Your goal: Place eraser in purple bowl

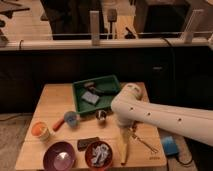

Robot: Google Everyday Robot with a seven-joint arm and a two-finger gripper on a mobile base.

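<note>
Gripper (128, 131) is hanging under the bent white arm (165, 119), up and to the right of the purple bowl (59, 156). Its fingers are standing spread wide and gripping nothing. Their tips are blurring into the pale things beneath them, so whether they are touching anything cannot be told.

The eraser (88, 143), a small flat dark block, is lying on the table (50, 105) just up and right of the purple bowl, well apart from the gripper. The purple bowl is sitting round and glossy with a paler pinkish middle, its lower rim running to the picture's edge.

Just right of the purple bowl, a red-brown bowl (99, 154) of like size is holding pale crumpled scraps (101, 150). Up and left of the purple bowl, an orange cup (40, 131) is standing. Above the purple bowl, a small blue cup (70, 118) is showing a reddish handle. Farther up and right of it, a small dark ball (101, 115) is resting.

Beyond that, farthest up from the purple bowl, a green tray (80, 89) is holding a grey-blue square pad (90, 97) and a dark piece too blurred to name. The arm's rounded joint is covering the tray's right corner.

Far right of the purple bowl, a long pale yellow piece (124, 149) is lying under the gripper, beside a thin tool (145, 145). A blue thing (170, 145) is peeking out past the table's right edge, in full view below the arm.
</note>
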